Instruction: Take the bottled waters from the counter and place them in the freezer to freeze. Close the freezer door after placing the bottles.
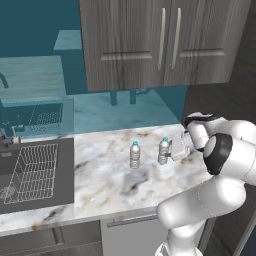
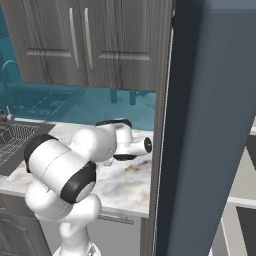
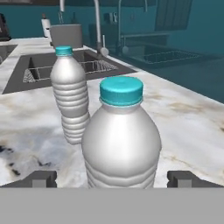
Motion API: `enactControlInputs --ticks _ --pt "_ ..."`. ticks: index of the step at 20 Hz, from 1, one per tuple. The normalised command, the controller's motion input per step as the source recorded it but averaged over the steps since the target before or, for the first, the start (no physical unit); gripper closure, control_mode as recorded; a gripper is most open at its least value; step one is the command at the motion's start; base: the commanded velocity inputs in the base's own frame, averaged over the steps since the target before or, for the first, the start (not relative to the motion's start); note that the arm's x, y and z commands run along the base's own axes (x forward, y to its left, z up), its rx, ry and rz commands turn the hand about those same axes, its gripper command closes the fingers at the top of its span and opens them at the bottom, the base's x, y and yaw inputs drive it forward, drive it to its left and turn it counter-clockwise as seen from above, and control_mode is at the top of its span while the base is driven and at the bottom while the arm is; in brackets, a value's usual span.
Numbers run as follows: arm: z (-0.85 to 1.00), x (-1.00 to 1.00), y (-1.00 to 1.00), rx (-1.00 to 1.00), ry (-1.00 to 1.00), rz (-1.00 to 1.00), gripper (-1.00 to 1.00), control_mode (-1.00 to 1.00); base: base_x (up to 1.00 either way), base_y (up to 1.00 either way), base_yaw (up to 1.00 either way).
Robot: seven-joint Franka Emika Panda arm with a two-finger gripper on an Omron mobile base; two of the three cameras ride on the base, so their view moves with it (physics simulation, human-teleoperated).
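Tall dark blue-grey slate freezer (image 2: 210, 125) at right edge of bench, door panel swung toward camera, pale inner shelves just visible at lower right. White-and-grey marble bench with brown veins (image 1: 110, 180) carrying both task bottles. Grey woodgrain wall cabinets (image 1: 160, 40) above, dark inset sink with wire rack (image 1: 30, 172) at left, well apart from bottles. White arm reaching across bench from right.

Step in hand, by judgement: first pickup, approach phase; nothing moved to freezer yet. Claw (image 3: 112, 179) spread wide, holding nothing, level with bench, dark finger tips (image 3: 41, 178) flanking nearer clear ribbed plastic bottle with light blue cap (image 3: 120, 140). In left base view same bottle (image 1: 163, 151) just beside claw, upright. Second matching bottle (image 1: 134, 155) upright, near the first, further toward sink; in hand view second bottle (image 3: 70, 96) behind and left of first.

Next move likely: ease forward a little so body sits fully between tips, close on ribbed midsection, lift straight up, swing right to freezer.

Risks: smooth round body may slip or tip if pinched too high. Second bottle close behind, could get nudged if overshooting. Freezer door edge close to arm on right, tight swing path.
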Motion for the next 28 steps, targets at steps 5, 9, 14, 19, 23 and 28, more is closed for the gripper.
enactControlInputs --ticks 5,9,14,19,23,28 --pt "-0.15 0.02 0.03 0.00 0.00 0.06 -1.00 -1.00 0.00 0.00 0.00" --pt "-0.08 0.06 0.05 0.04 0.00 0.05 -1.00 -1.00 0.00 0.00 0.00" --pt "0.00 0.17 0.01 0.05 0.00 0.02 -1.00 -1.00 0.00 0.00 0.00" --pt "-0.01 0.17 0.01 0.03 0.01 0.00 -1.00 -1.00 0.00 0.00 0.00" --pt "-0.06 0.04 0.03 0.05 0.02 0.00 -1.00 -1.00 0.00 0.00 0.00" --pt "-0.09 0.00 0.04 0.01 0.00 0.01 1.00 -1.00 0.00 0.00 0.00"
